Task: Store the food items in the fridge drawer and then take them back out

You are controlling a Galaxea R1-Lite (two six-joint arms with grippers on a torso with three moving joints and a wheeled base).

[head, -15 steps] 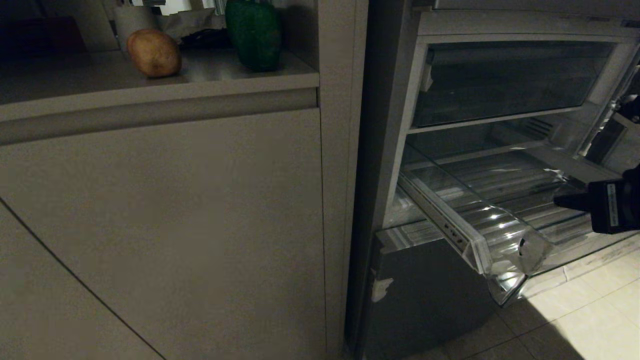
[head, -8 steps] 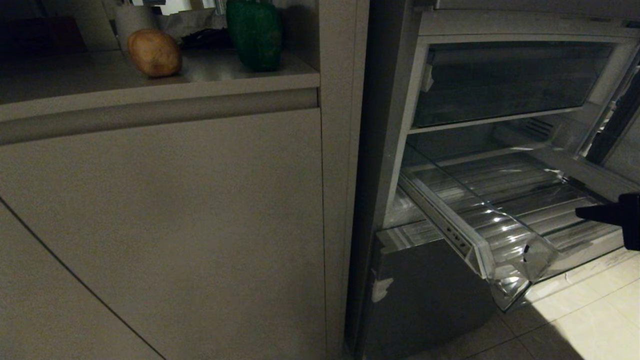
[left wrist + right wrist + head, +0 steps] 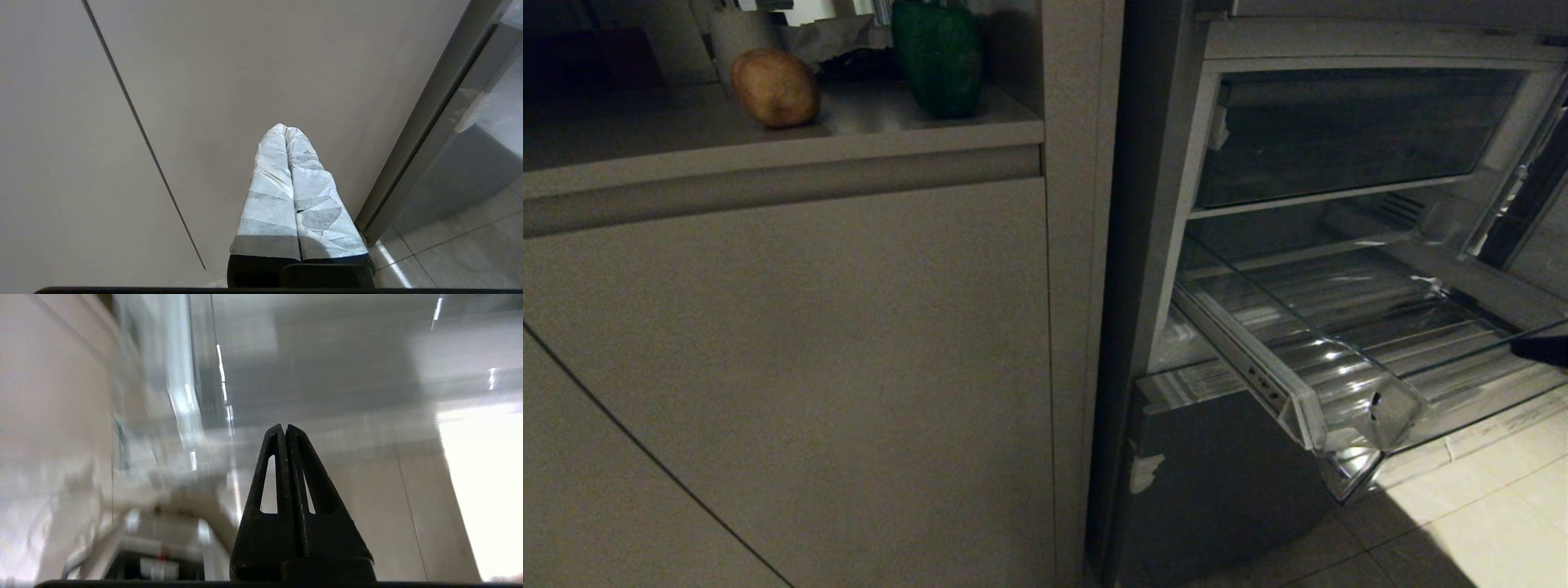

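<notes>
Sitting on counter, potato (image 3: pixel 774 86) far from right gripper (image 3: pixel 1542 349).

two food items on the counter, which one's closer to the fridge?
The green pepper. It stands at the counter's fridge-side end; the brown potato lies further left. The drawer is pulled out, nothing visible in it.

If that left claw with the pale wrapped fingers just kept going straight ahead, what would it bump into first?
Most likely the flat beige cabinet panel. The shut left gripper points straight at it in its wrist view, with nothing between. The grey fridge edge stands off to one side. How far off the panel is cannot be judged.
</notes>
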